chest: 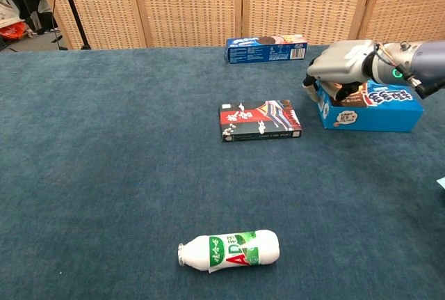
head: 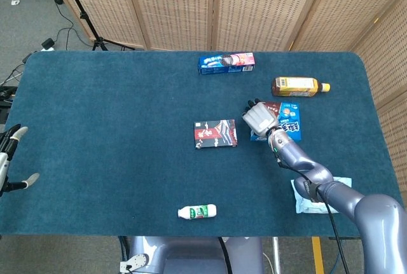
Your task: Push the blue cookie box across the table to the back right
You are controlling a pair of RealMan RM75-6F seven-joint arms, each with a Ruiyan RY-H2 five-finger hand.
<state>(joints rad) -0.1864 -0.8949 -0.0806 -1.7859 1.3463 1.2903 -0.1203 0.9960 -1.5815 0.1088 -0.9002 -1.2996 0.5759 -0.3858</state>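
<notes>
The blue cookie box (head: pixel 287 121) (chest: pixel 379 101) lies flat right of the table's middle. My right hand (head: pixel 259 117) (chest: pixel 341 69) rests on the box's left end, fingers bent down over its top and left edge, holding nothing. It hides the box's left part. My left hand (head: pixel 7 156) hangs off the table's left edge with fingers apart and empty; the chest view does not show it.
A black and red box (head: pixel 215 134) (chest: pixel 260 120) lies just left of my right hand. A blue sandwich-cookie box (head: pixel 226 62) (chest: pixel 266 48) sits at the back, a brown bottle (head: pixel 299 86) behind the cookie box, a white-green bottle (head: pixel 197 211) (chest: pixel 229 250) near the front, a pale packet (head: pixel 318 194) front right.
</notes>
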